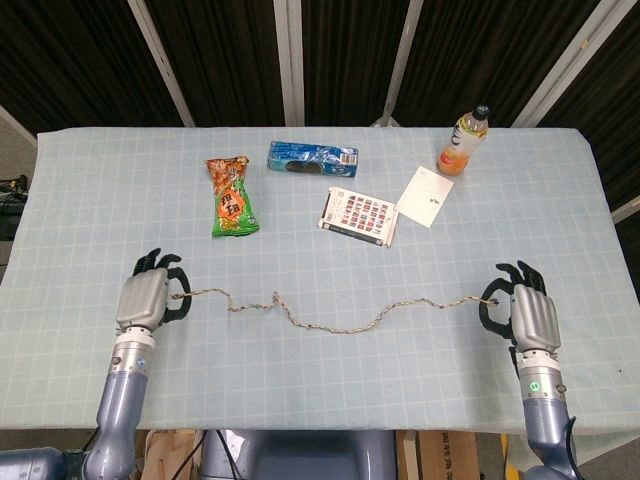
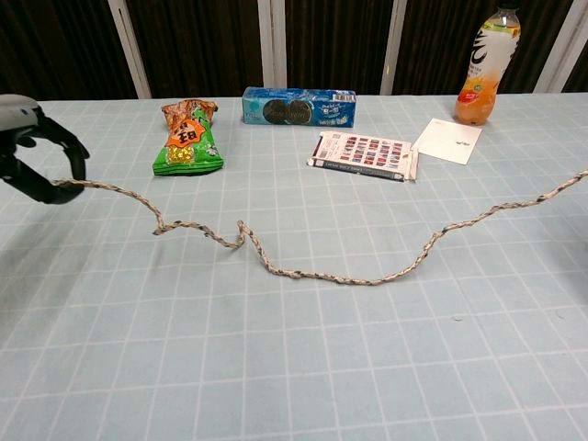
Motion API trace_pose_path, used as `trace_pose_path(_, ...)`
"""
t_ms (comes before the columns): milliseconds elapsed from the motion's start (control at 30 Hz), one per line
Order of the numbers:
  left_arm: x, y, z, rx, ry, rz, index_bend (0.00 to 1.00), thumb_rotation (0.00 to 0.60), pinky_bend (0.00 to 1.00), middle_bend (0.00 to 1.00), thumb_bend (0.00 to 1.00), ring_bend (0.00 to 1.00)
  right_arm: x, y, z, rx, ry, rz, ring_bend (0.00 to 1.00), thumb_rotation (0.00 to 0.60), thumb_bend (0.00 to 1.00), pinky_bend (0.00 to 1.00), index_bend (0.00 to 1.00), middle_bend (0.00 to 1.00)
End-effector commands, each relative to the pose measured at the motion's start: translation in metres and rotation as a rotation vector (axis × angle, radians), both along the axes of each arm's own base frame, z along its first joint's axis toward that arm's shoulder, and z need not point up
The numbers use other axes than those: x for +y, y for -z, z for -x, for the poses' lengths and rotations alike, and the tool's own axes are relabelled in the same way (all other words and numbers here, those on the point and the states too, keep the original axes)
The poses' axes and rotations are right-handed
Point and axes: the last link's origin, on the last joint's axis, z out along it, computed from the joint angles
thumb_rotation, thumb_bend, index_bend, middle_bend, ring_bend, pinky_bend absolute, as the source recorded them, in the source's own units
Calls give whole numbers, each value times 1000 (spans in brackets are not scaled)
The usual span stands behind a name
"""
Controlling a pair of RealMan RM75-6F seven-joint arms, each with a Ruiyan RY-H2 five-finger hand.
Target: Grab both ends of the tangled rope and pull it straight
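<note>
The rope [image 1: 335, 318] lay stretched across the front half of the table [image 1: 90, 200], spanning about half of its width. It was not yet straight: it sagged toward the front edge near the middle, and small kinks showed left of centre. Its left end was pinched in the left robot hand [image 1: 148, 298], whose fingers [image 2: 57, 147] curled around the strand on the left side. Its right end was held by the right robot hand [image 1: 524, 310] on the right side; the chest view showed only the rope running off the frame on that side.

The pulling step seemed well under way, with most of the tangle already drawn out. The next move probably called for both hands to spread further apart, keeping the pinch firm so neither end slipped, until the sag and kinks pulled flat.

Along the back of the table, well apart from the rope, sat a green snack bag [image 1: 231, 196], a blue biscuit packet [image 1: 312, 158], a printed booklet [image 1: 358, 215] with a white card [image 1: 425, 196] just beside it, and an orange drink bottle [image 1: 462, 142] near the back right corner.
</note>
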Motion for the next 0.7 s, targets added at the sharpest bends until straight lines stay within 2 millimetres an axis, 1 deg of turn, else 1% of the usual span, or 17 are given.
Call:
trace_pose_path(33, -3, -13, 15, -20, -23, -12, 612, 600, 0, 188, 539, 0, 3, -5, 8, 3, 17, 8, 0, 600, 475, 0, 618, 219)
trace_pose_path(100, -4, -17, 23, -21, -38, -16, 612, 600, 0, 188, 540, 0, 4, -7, 12, 6, 23, 12, 0, 600, 475, 0, 618, 219)
trace_pose_path(433, -5, -31, 52, -20, -89, -35, 612, 600, 0, 188, 541, 0, 1, -15, 28, 26, 63, 41, 0, 600, 475, 0, 618, 220)
trace_pose_path(700, -19, -33, 73, -57, -122, -54, 612, 600, 0, 188, 541, 0, 6, -18, 46, 5, 102, 65, 0, 600, 475, 0, 618, 220)
